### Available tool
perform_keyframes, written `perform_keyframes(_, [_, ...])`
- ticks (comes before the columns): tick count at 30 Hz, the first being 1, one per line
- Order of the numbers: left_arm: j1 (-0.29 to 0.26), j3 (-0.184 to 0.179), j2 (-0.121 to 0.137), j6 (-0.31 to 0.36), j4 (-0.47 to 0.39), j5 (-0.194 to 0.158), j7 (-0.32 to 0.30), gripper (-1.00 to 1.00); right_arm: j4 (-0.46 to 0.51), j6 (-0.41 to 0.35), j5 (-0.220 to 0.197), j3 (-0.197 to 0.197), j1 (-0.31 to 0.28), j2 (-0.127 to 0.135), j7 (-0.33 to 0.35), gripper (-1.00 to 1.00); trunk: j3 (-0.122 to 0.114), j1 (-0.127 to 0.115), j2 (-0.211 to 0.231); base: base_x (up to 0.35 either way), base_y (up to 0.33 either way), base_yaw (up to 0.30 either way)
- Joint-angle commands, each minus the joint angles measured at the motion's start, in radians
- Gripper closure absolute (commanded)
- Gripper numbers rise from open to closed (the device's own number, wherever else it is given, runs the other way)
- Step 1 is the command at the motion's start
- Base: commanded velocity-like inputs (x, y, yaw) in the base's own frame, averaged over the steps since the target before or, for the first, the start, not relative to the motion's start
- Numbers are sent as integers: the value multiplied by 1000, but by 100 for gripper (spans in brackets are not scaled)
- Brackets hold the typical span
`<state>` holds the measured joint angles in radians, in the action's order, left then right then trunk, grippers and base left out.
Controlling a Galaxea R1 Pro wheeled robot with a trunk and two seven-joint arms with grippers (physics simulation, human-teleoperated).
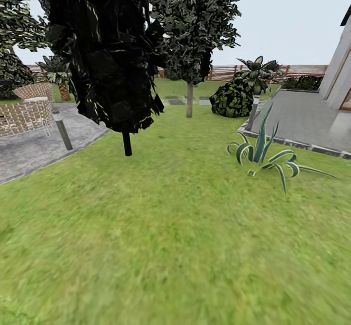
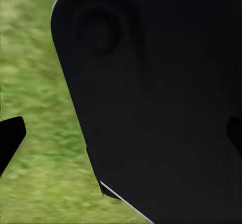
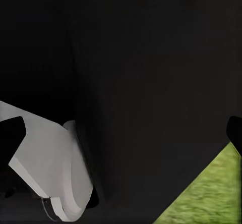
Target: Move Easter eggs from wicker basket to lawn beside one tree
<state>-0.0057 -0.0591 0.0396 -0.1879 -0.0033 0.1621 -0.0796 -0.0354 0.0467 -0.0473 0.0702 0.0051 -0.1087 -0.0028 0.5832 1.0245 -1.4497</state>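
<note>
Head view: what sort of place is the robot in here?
A garden or backyard, by the look of it. Mottled green lawn fills the foreground, a grey-trunked tree and a black-trunked tree stand on it, and a brown slatted fence closes the far side beside paved ground.

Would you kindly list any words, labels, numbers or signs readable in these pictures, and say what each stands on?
None: no text, label, number or sign can be read anywhere. The black-trunked tree, the pale-trunked tree, the fence, the post lamp and the dark robot body all show plain surfaces.
</note>
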Motion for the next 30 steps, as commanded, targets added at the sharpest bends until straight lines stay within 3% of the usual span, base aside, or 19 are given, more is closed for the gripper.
perform_keyframes(1, [0,-5,0,-4,0,4,0,-100,-1,5,-5,7,0,0,0,-100,1,1,0,307,-114,-6])
perform_keyframes(30, [0,-5,0,-4,0,4,0,-100,-1,5,-5,8,0,1,0,-100,1,1,0,311,-88,-1])
